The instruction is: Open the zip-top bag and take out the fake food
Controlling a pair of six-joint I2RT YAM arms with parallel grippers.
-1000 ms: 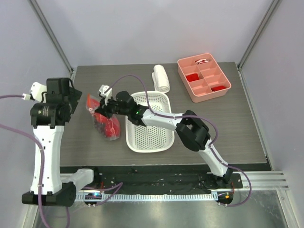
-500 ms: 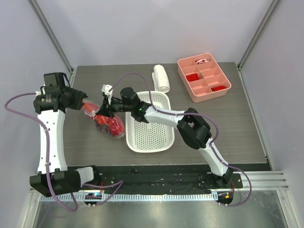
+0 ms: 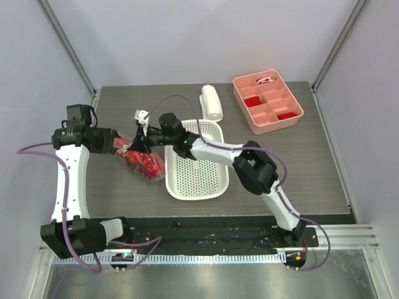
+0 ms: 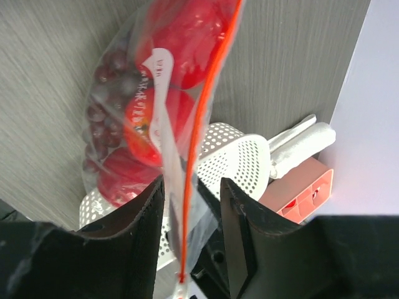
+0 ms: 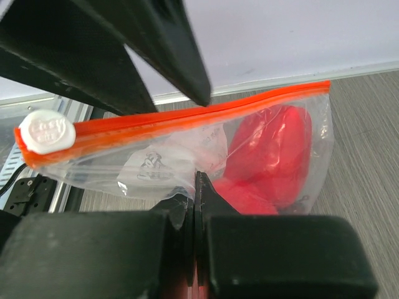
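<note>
The clear zip-top bag [image 3: 142,164] hangs just left of the white basket, held up off the table. Its orange-red zip strip [image 4: 201,118] runs between my left gripper's open jaws [image 4: 190,208], which straddle it without pinching. In the bag are glossy red fruits [image 4: 181,31] and a dark grape bunch [image 4: 103,115]. My right gripper [image 5: 198,182] is shut on the bag's clear plastic just below the zip strip [image 5: 187,115]; the white slider [image 5: 47,129] sits at the strip's left end. In the top view the left gripper [image 3: 120,145] and right gripper [image 3: 138,144] meet at the bag's top.
A white perforated basket [image 3: 196,163] lies at the table's middle, right beside the bag. A white roll [image 3: 211,101] lies behind it. A pink divided tray [image 3: 268,101] with flat red pieces stands at the back right.
The left arm has swung down and inward, bringing its gripper onto the bag's zip edge. The bag swung right, toward the basket, over the first half second; the right gripper stays shut on it.
</note>
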